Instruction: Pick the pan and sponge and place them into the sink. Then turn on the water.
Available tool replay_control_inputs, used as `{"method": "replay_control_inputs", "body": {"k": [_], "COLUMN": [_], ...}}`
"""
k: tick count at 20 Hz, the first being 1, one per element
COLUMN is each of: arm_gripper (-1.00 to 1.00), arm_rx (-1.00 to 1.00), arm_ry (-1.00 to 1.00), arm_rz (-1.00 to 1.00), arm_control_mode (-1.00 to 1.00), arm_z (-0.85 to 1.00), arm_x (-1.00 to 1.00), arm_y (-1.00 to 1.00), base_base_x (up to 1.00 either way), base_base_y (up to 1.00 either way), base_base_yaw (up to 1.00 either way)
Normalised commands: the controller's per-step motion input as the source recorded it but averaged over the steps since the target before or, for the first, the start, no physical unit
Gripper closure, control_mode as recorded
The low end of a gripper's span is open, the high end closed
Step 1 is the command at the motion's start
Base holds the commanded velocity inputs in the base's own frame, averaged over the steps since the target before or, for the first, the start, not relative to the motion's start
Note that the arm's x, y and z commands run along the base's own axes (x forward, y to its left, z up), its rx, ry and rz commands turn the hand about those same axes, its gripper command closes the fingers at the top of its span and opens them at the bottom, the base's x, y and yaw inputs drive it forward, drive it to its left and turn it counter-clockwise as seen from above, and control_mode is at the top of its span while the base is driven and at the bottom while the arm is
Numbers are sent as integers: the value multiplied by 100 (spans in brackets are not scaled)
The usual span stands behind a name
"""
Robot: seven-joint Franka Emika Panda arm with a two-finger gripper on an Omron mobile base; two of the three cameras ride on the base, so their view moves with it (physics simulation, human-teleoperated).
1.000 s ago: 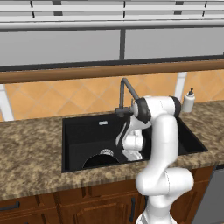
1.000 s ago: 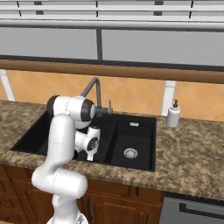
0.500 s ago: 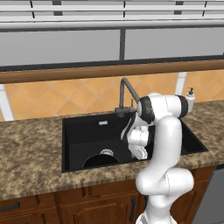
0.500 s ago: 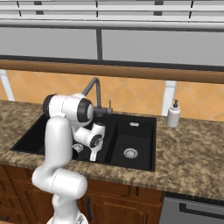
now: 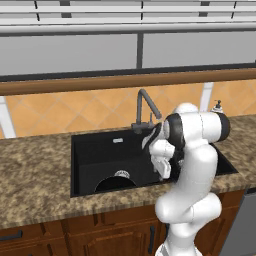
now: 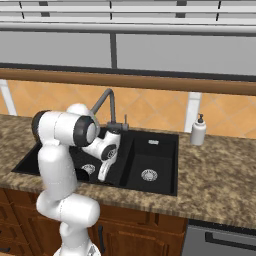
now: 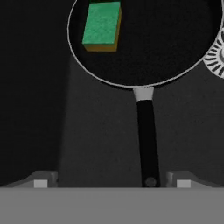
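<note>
**Pan and sponge lying in the sink, faucet waiting**

The jaws are hanging spread and empty over the large basin, tips straddling the end of the pan's handle without touching it. Beyond them the pan is resting flat on the floor of the sink, near its front wall, with the sponge lying inside it (green side up), soft and light. The pan is looking stiff and heavier; its slim handle is the place to grip. Farther back, the faucet is standing at the bench's rear edge, no water running.

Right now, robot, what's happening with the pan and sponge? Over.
Gripper open, empty, above the sink. Pan in the basin, sponge lying inside it. Faucet dry, nothing blocking.
</note>
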Motion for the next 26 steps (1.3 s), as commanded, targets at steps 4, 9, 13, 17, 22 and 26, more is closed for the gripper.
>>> {"method": "replay_control_inputs", "body": {"k": [4,9,13,17,22,26], "arm_gripper": [-100,-100,-100,-100,-100,-100], "arm_rx": [0,0,0,0,4,19], "arm_ry": [0,0,0,0,5,0], "arm_rz": [-8,-8,-9,-12,-25,-25], "arm_control_mode": [-100,-100,-100,-100,-100,-100], "arm_z": [100,96,83,78,79,55], "arm_x": [-9,-24,-48,-42,-18,-17], "arm_y": [0,-12,-57,-74,-39,-15], "base_base_x": [0,0,0,0,0,0], "base_base_y": [0,0,0,0,0,0], "base_base_yaw": [0,0,0,0,0,0]}}
